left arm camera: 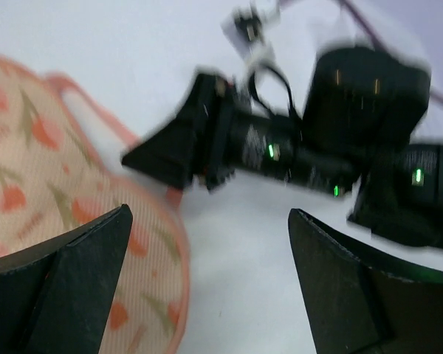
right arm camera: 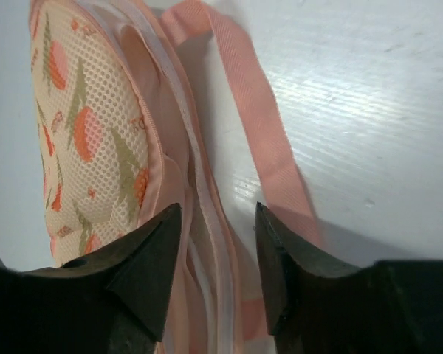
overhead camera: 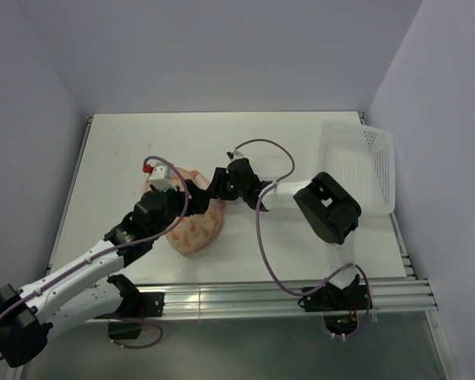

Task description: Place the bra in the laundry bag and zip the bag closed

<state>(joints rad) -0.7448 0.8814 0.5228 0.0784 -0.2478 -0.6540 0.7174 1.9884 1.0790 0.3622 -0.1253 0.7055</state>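
A white table between lavender walls carries the laundry bag, left of centre, and 1 white basket at the far right. The left gripper hangs over the bag's edge, jaws wide. The right gripper straddles the bag's zipper trim, jaws narrowly parted.

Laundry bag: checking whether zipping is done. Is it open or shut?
Open, it seems: in the right wrist view, edges of the bag stand apart along the pink zipper trim. How far the zip is open, cannot tell.
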